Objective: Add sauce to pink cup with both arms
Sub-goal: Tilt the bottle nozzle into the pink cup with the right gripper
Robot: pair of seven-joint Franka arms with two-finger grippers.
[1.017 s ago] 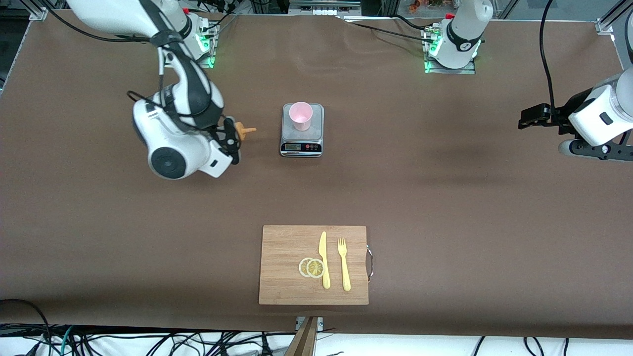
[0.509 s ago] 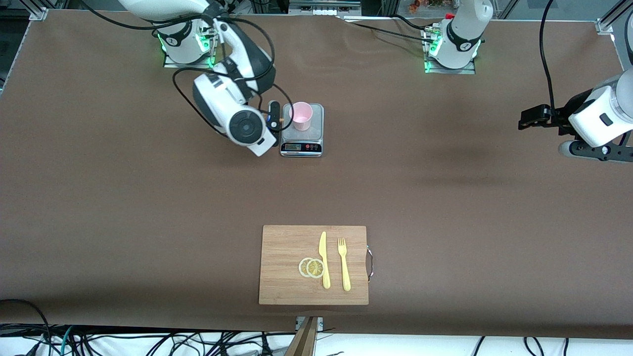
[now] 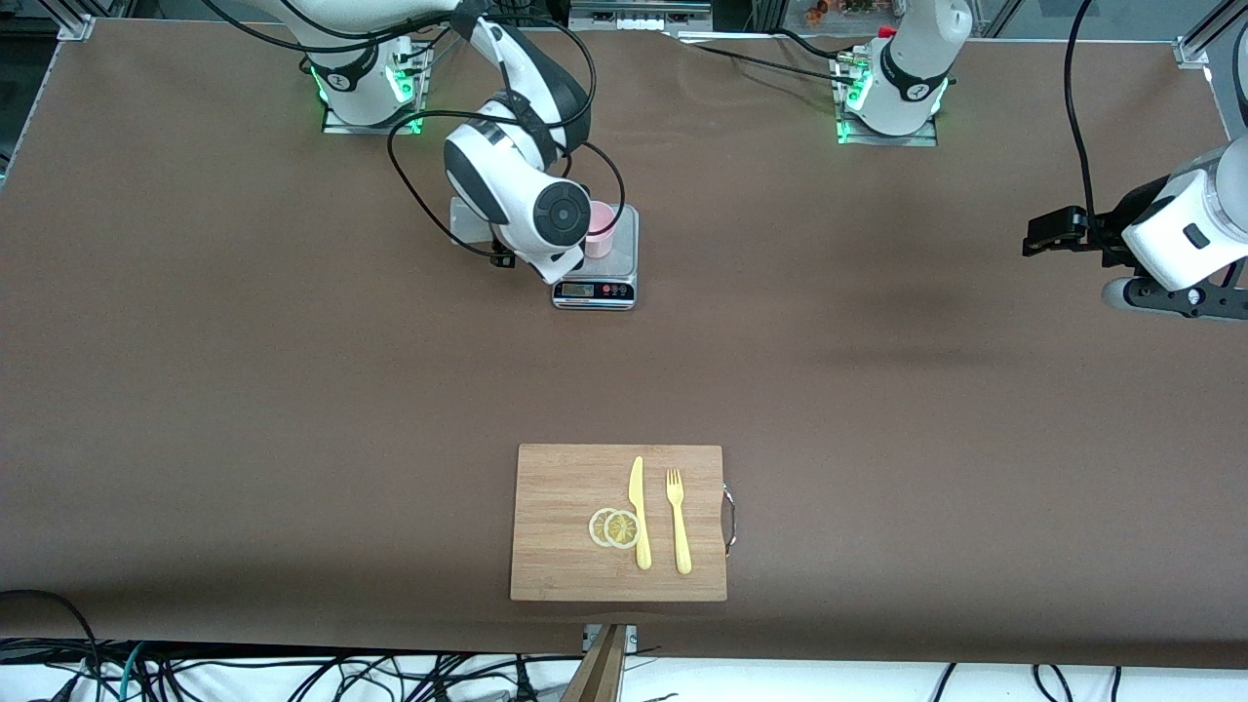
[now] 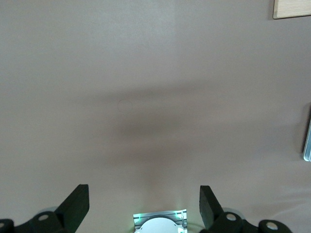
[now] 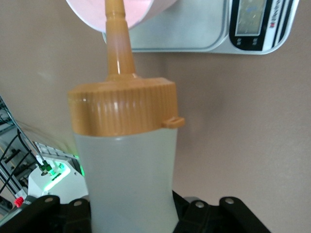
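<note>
sauce (image 5: pixel 129 179) pinched in right pincer (image 5: pixel 131 218) | nozzle over pink cup (image 3: pixel 601 226) | left pincer (image 4: pixel 144 201) spread

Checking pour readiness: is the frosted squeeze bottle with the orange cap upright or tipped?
Tipped: the frosted squeeze bottle, held in the right gripper, points its orange nozzle at the pale pink cup.
</note>
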